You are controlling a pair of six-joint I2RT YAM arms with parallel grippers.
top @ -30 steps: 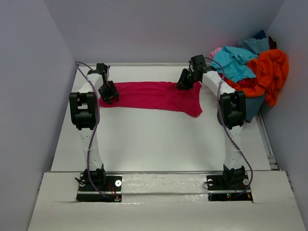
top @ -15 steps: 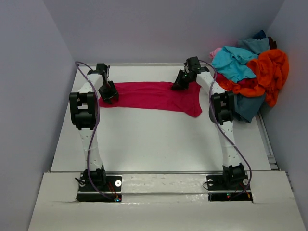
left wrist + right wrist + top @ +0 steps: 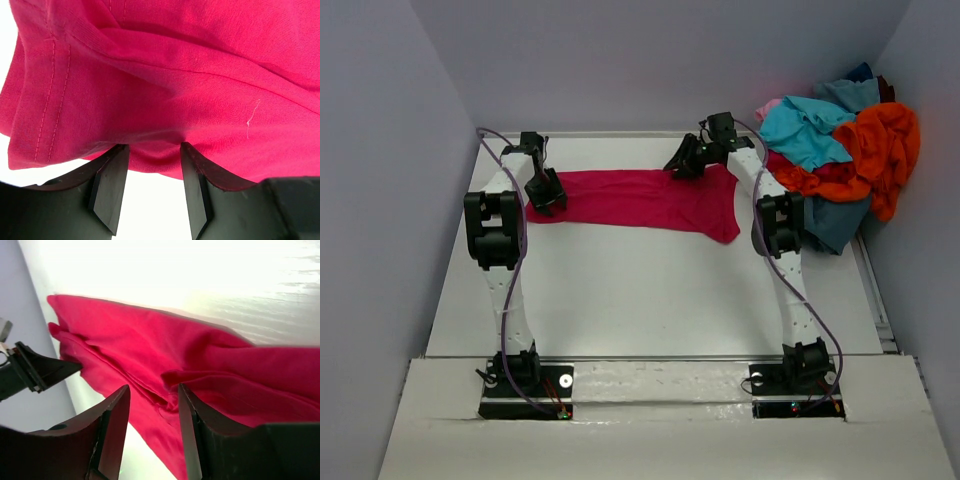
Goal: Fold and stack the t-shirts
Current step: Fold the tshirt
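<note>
Top external view: right gripper (image 3: 682,166) hangs unclenched just above the crimson t-shirt (image 3: 635,200), spread flat for folding; whether the left gripper (image 3: 548,196) grasps it, I cannot tell.

Right pincer (image 3: 680,166) shifted left, jaws parted

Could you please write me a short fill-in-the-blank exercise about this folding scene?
1. The crimson t-shirt lies spread out on the ___ table.
2. The left claw is at that shirt's ___ end, while the right claw is at its far edge.
3. The heap of other shirts sits at the table's far ___ corner.

Missing words: white; left; right.
</note>
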